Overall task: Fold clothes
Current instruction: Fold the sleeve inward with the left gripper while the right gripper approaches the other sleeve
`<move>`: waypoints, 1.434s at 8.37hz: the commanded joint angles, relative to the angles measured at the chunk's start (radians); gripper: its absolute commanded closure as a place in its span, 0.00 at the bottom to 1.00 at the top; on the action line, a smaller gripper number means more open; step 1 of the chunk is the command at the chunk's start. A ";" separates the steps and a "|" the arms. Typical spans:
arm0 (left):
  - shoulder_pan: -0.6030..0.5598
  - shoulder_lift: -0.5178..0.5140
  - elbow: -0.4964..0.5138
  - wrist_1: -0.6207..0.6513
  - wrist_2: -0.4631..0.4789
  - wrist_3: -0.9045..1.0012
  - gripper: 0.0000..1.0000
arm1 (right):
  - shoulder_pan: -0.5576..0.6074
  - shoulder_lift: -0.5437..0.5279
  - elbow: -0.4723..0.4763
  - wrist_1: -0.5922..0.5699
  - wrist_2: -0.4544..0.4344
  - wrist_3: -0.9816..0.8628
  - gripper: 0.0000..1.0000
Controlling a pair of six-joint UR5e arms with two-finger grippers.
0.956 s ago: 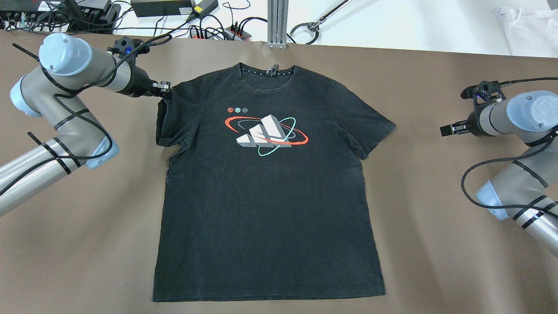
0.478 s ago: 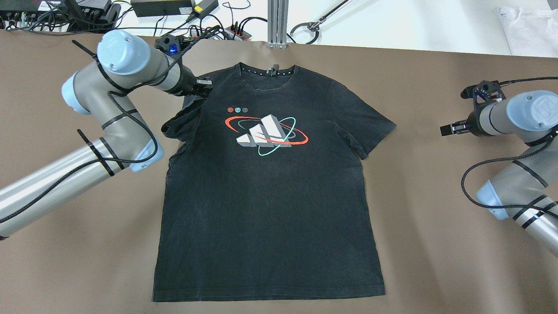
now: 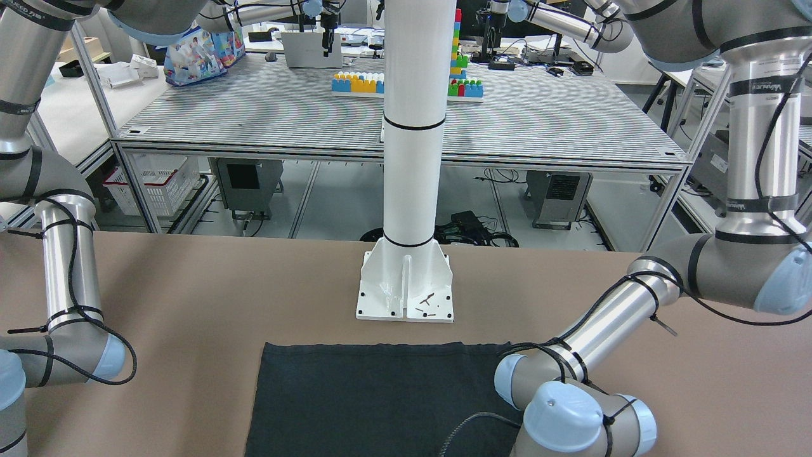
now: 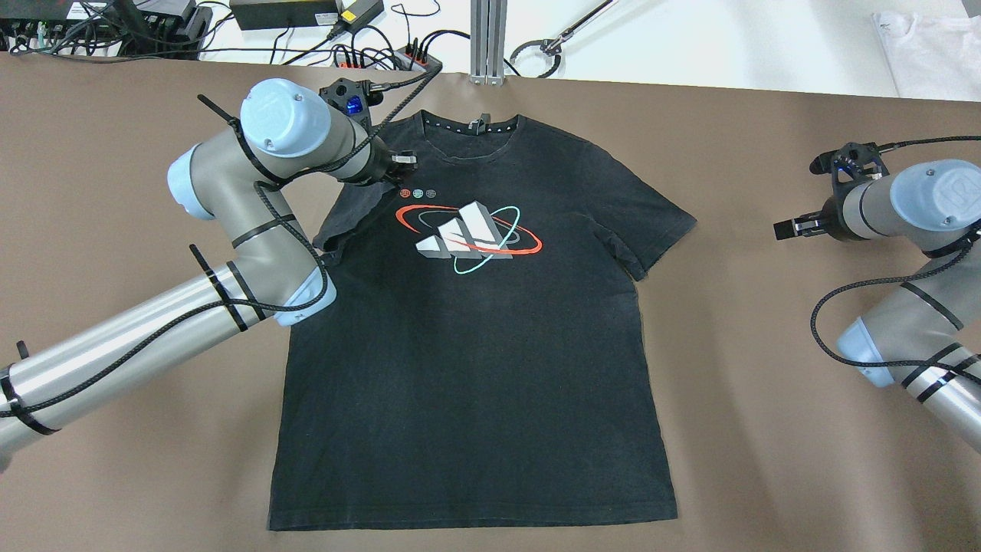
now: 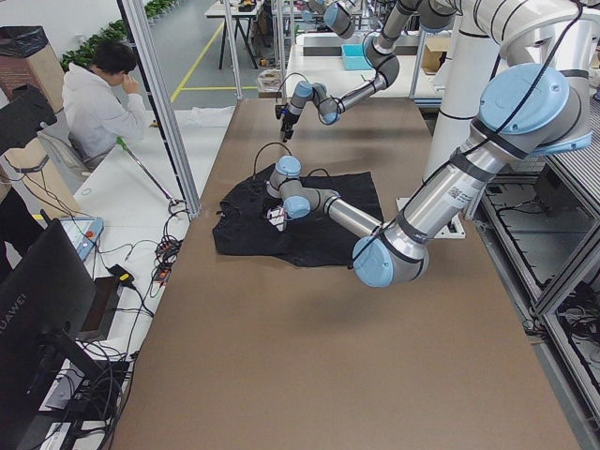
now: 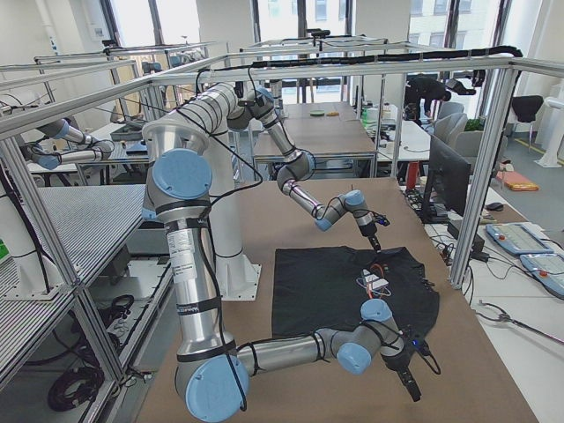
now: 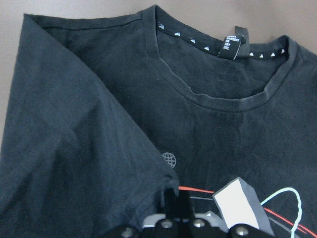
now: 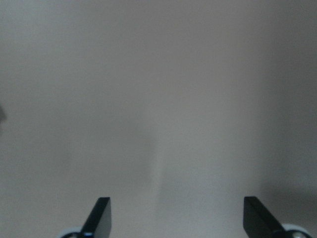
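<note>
A black T-shirt (image 4: pixel 475 337) with a red, white and teal logo lies flat, face up, on the brown table (image 4: pixel 766 429). My left gripper (image 4: pixel 404 162) is shut on the shirt's left sleeve (image 4: pixel 354 213) and holds it folded inward over the chest, next to the logo. In the left wrist view the pinched sleeve fabric (image 7: pixel 89 148) runs into the gripper (image 7: pixel 173 198), below the collar (image 7: pixel 218 99). My right gripper (image 4: pixel 783 228) is open and empty over bare table to the right of the shirt; its fingers (image 8: pixel 100 214) stand wide apart.
Cables, power strips and an aluminium post (image 4: pixel 487 38) line the table's far edge. A white cloth (image 4: pixel 927 46) lies at the back right. The robot's white pillar base (image 3: pixel 406 289) stands just behind the shirt's hem (image 3: pixel 380 355).
My left gripper has moved right with the sleeve, from the shirt's left edge to over the chest. The sleeve now lies folded inward. The right arm has not moved.
</note>
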 commanded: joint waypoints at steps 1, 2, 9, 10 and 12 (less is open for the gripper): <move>0.021 -0.035 0.048 0.001 0.040 -0.029 1.00 | -0.002 0.000 0.000 0.000 -0.001 -0.001 0.06; 0.021 -0.034 0.048 -0.001 0.040 -0.028 1.00 | -0.002 0.002 0.000 0.000 -0.002 0.000 0.06; 0.014 -0.035 0.013 -0.011 0.038 -0.038 0.00 | -0.053 0.174 -0.106 -0.002 0.007 0.210 0.06; 0.015 -0.034 0.013 -0.011 0.038 -0.038 0.00 | -0.061 0.210 -0.135 0.023 0.008 0.288 0.07; 0.017 -0.031 0.014 -0.011 0.038 -0.035 0.00 | -0.099 0.225 -0.167 0.098 0.007 0.361 0.07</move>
